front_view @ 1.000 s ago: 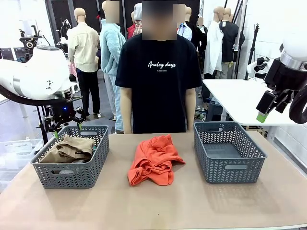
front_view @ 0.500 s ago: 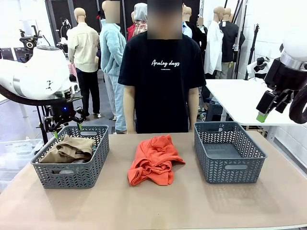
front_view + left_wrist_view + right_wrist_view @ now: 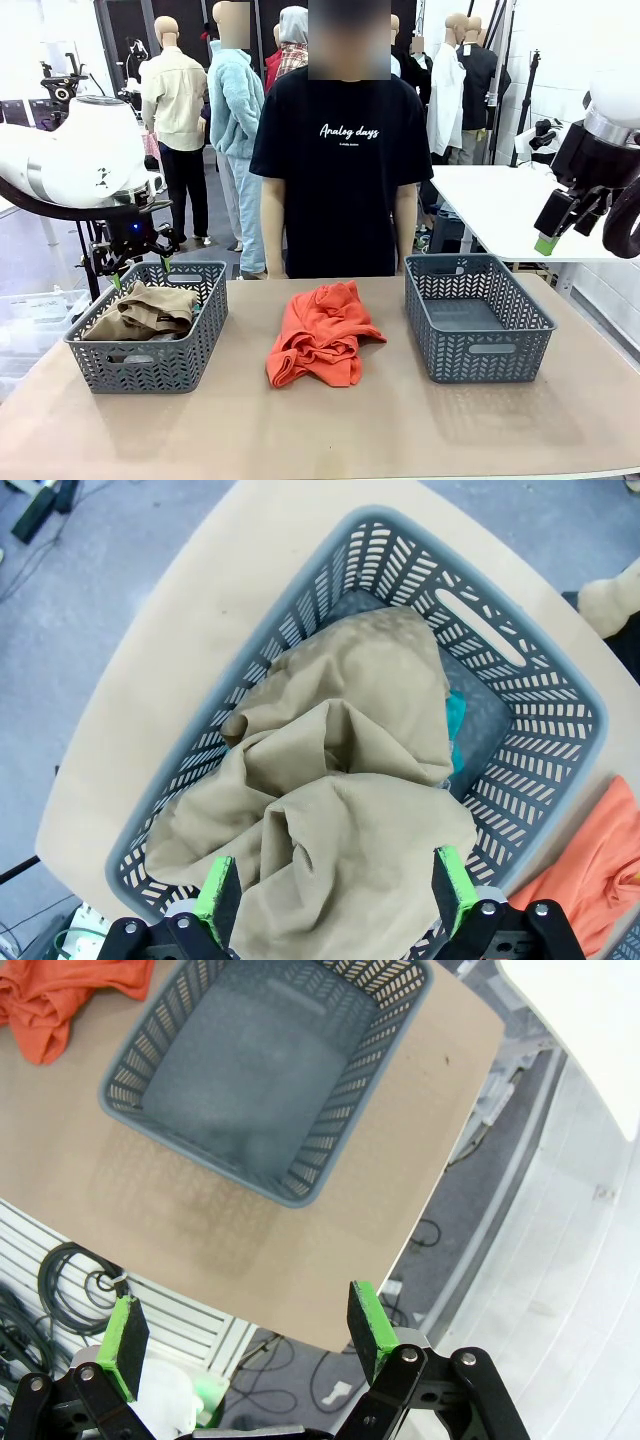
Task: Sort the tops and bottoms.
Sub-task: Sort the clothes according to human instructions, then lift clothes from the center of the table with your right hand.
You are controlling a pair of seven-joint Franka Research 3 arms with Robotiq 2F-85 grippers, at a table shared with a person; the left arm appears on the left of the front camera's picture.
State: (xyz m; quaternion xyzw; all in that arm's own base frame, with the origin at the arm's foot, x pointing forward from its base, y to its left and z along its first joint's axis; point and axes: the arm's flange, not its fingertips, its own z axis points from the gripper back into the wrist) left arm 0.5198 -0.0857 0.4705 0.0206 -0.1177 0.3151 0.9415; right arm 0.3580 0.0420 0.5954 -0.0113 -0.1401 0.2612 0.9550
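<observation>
Hardly anything is different from a moment ago. The table (image 3: pixel 320 430) looks the same. The person (image 3: pixel 340 170) at the far side stands a tiny bit more to the right than before. Both arms stay where they were, and no cloth has moved. So the sorting is on hold, with one piece left to put away.

The left basket (image 3: pixel 150 365) holds the khaki-tan garment (image 3: pixel 340 780) piled on top, with a bit of the teal garment (image 3: pixel 455 720) peeking out under it. The right basket (image 3: pixel 270 1070) has nothing in it. The orange garment (image 3: pixel 320 335) lies crumpled on the table between the two baskets, touching neither.

The left gripper (image 3: pixel 335 890) hangs just above the khaki-tan pile with its fingers spread wide and nothing between them. The right gripper (image 3: pixel 245 1335) hangs high past the table's right edge, well apart from the orange garment. Its fingers are wide apart too and carry nothing.
</observation>
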